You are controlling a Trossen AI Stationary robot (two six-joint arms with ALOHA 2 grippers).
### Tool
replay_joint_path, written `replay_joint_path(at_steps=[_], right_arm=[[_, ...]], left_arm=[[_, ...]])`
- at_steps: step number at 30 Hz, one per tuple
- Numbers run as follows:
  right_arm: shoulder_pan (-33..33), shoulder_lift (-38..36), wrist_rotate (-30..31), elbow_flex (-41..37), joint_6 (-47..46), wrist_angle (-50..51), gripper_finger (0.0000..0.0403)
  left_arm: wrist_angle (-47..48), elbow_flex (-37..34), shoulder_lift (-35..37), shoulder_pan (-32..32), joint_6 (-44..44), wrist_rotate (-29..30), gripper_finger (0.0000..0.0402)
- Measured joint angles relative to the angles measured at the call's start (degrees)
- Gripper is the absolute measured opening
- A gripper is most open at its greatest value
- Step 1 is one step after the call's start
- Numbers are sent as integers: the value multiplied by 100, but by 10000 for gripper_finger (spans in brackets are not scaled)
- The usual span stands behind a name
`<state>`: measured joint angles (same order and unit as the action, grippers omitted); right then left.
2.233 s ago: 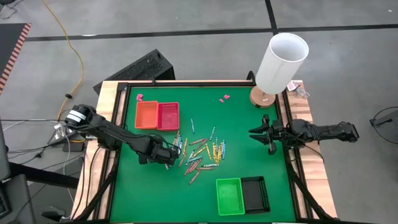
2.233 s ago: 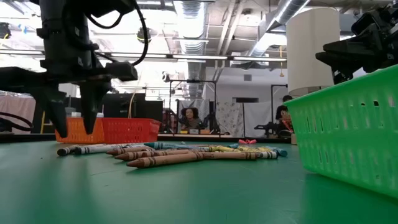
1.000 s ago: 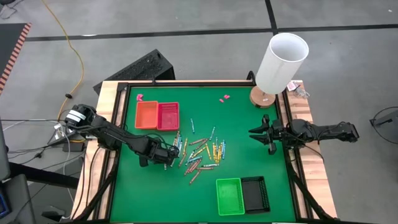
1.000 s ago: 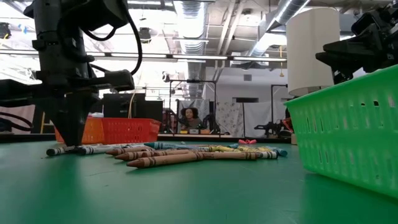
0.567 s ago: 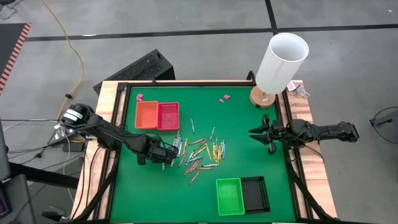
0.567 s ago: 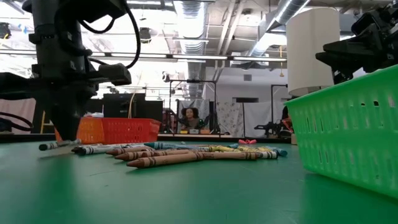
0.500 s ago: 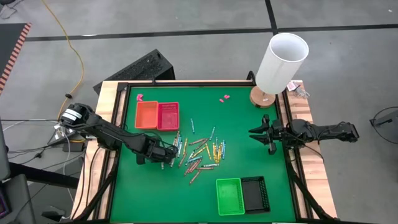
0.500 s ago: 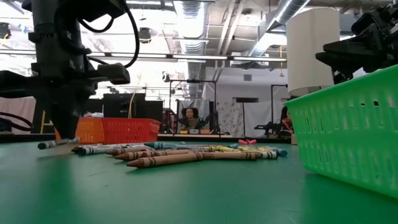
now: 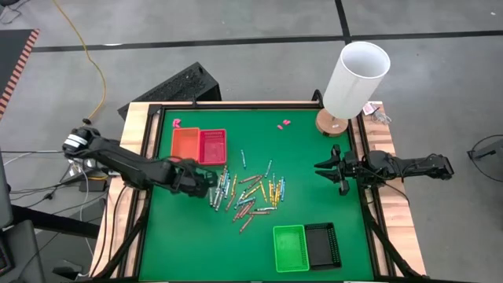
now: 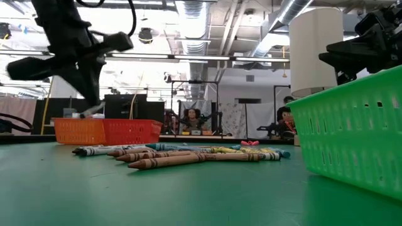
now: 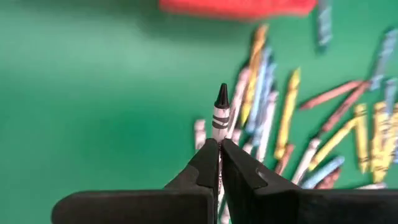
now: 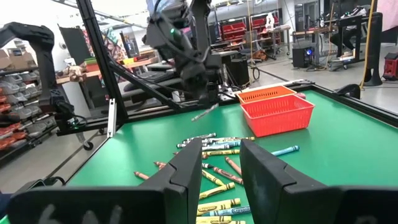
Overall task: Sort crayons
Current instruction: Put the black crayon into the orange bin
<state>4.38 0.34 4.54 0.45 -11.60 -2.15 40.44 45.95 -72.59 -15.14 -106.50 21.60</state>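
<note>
**Little legible text in view**

No word, number, brand or sign can be read anywhere in these pictures, except "Crayola" on a blue crayon. The crayons (image 9: pixel 250 194) on the green table (image 9: pixel 306 196) wear paper wrappers, but most print on them is too small and blurred to make out. The grey crayon (image 11: pixel 220 116) shows only dark bands on its wrapper, no letters. The room behind the table offers no readable signs.

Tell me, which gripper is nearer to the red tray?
Left. The left gripper hovers just beside the red tray, holding a grey crayon. The right gripper waits open at the table's far side.
</note>
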Motion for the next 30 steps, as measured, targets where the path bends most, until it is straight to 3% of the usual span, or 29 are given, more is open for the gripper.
replay_joint_path(at_steps=[13, 30], right_arm=[[0, 1, 3, 0, -2, -2, 123], [0, 2, 7, 0, -41, -13, 123]], left_arm=[[843, 0, 1119, 1258, 1812, 854, 0], [925, 2, 1247, 3751, 4657, 454, 0]])
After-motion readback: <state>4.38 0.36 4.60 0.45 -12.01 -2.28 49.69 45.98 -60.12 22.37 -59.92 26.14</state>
